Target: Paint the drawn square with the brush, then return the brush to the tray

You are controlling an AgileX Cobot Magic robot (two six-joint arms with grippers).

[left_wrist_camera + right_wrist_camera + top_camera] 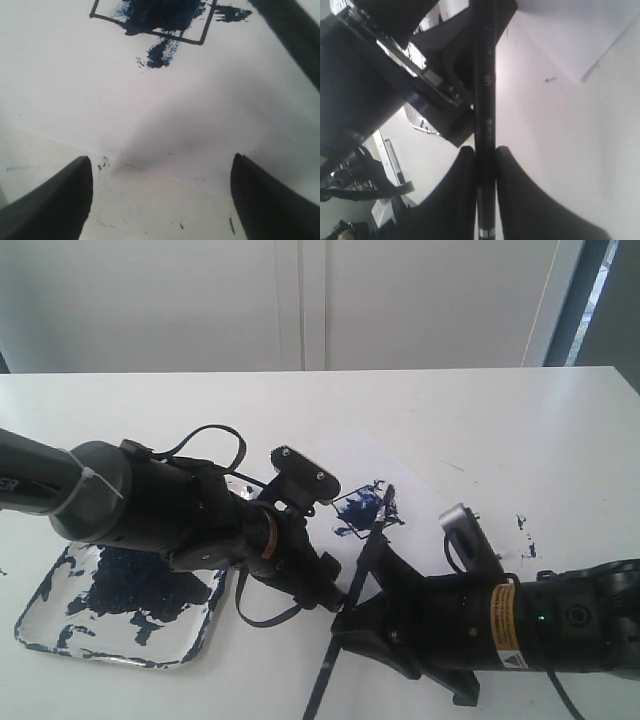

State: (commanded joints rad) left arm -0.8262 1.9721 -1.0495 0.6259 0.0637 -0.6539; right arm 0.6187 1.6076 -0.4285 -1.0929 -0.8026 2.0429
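Observation:
The drawn square (358,506) on the white paper (398,466) is daubed with blue-black paint, with smears running over its outline (155,20). My right gripper (362,606) (485,149) is shut on the black handle of the brush (352,590) (484,90). The brush slants up over the table, its tip near the square's right edge. My left gripper (328,586) (161,159) hangs open just left of the brush, over the paper's near edge, with nothing between its fingers. At the left, the tray (190,645) is blotched with dark blue paint.
Small paint specks (524,536) dot the white table to the right of the paper. The two arms crowd together at the table's front middle. A white wall (300,300) stands behind the far edge.

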